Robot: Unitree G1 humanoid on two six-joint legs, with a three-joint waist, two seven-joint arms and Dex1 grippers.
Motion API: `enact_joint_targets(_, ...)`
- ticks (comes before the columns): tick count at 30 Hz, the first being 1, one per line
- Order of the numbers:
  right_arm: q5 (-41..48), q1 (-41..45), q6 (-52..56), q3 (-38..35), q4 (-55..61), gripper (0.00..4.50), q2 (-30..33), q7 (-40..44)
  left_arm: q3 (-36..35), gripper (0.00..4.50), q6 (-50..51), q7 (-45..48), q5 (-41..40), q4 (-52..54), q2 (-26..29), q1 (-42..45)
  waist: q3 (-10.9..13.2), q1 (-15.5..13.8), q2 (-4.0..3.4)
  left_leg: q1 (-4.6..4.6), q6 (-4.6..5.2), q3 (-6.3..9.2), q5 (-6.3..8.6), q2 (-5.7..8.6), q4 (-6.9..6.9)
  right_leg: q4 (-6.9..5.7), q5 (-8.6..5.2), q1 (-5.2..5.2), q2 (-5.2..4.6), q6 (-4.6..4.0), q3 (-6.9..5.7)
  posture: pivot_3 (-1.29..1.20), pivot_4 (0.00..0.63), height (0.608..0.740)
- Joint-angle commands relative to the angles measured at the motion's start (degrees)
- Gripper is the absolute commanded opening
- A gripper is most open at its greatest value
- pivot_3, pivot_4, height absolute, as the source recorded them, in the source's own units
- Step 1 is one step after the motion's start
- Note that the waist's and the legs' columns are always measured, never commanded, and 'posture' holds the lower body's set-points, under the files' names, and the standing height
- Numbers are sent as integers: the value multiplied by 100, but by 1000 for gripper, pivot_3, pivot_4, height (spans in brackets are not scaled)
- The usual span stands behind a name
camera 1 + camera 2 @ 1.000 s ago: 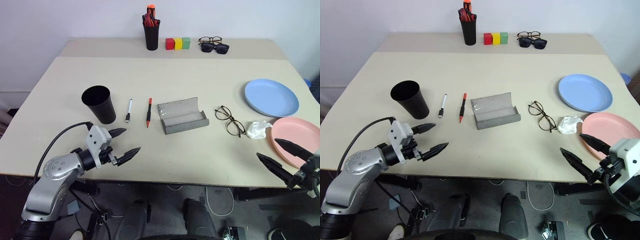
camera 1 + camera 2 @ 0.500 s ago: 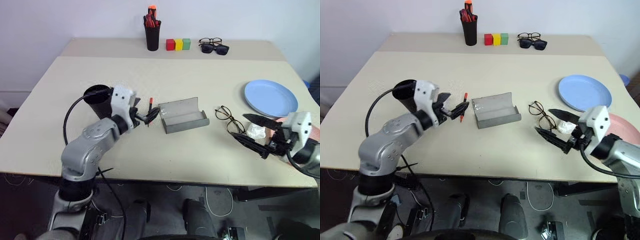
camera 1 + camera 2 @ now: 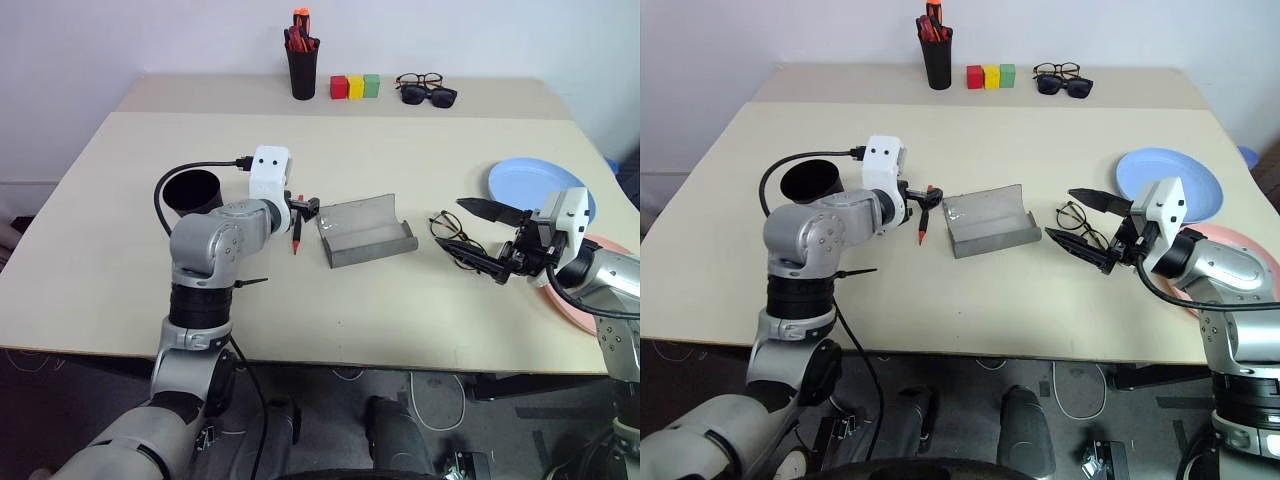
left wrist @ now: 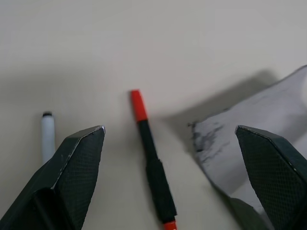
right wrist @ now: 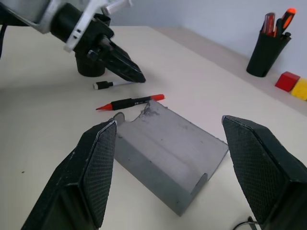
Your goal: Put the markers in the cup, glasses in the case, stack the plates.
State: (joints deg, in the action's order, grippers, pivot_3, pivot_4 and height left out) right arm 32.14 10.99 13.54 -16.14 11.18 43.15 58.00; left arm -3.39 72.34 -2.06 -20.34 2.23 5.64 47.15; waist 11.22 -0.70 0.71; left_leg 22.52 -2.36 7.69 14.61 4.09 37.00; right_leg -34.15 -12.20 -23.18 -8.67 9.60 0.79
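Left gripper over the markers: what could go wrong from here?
The left gripper is open over the red marker, with the white marker on one side and the open grey case close on the other. Closing could clip the case edge, or nudge a marker into rolling.

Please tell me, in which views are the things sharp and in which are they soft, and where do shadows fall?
Left wrist view: the red marker, white marker and grey case look soft, and a blurred shadow lies on the table beside the case. Right wrist view: the case and pen holder are fairly sharp. Left eye view: even light, faint shadows under the black cup.
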Motion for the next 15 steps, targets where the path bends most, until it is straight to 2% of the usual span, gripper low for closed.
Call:
enact_joint_targets(1,5,46,-154,-125,95,3556,-16,-54,-148,4500,159,-109,101,33,-118,168,0,1,0,0,0,0,0,0,0,0,0,0,0,1,0,0,150,739)
enact_joint_targets(7,-14,-10,-217,-194,77,3556,-13,-107,-253,4500,626,-259,285,-202,-242,233,0,10,0,-1,-2,0,-1,0,0,-4,0,-2,1,3,1,0,150,739)
enact_joint_targets(15,-25,-82,-293,-283,109,3556,-23,-245,-394,4500,518,-555,746,-786,-352,333,0,3,0,-1,-6,0,-3,0,2,-4,3,-2,0,6,1,0,150,739)
